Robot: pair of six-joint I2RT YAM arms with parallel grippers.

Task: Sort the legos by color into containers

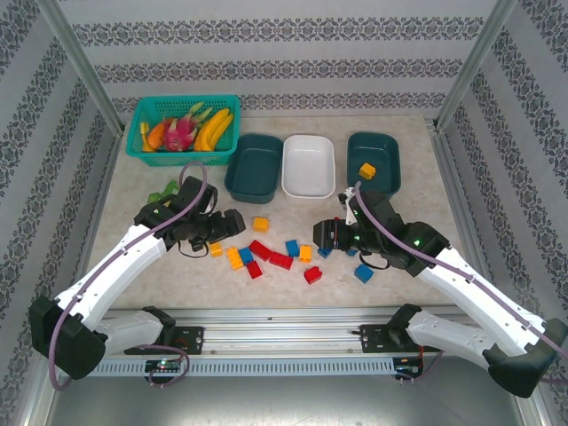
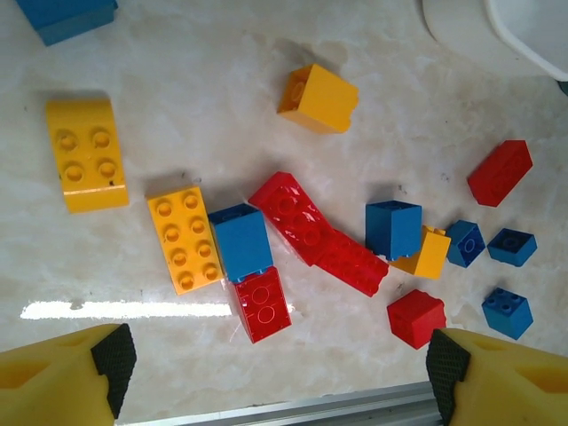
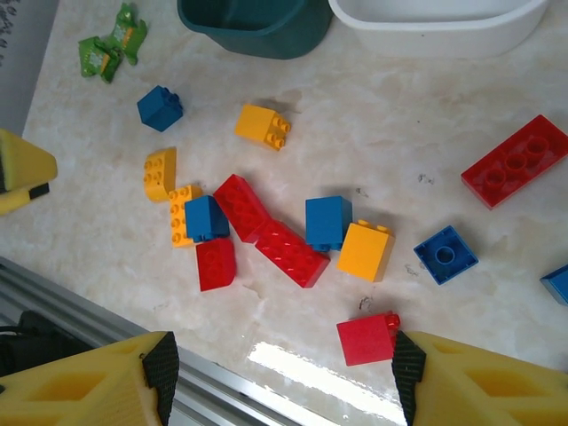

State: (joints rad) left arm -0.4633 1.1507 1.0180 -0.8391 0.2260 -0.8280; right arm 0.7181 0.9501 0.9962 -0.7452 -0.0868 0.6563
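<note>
Jaws left and right stand apart and empty; you'll likely find the bricks (image 2: 264, 304) light, stiff and slick, so pinch 2 flat sides, not studs.

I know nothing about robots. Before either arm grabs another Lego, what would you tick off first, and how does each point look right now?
1. Left gripper open and empty: ok, nothing between its jaws.
2. Right gripper open and empty: ok; a lone red brick lies on the table well below the fingers, not gripped.
3. Trays have room: ok; left teal tray and white tray look empty, right teal tray holds one yellow brick.
4. Bricks apart for a clean grab: not ok; a blue brick touches a long yellow brick and a red brick.
5. Colour meant for the white tray: cannot tell.
</note>
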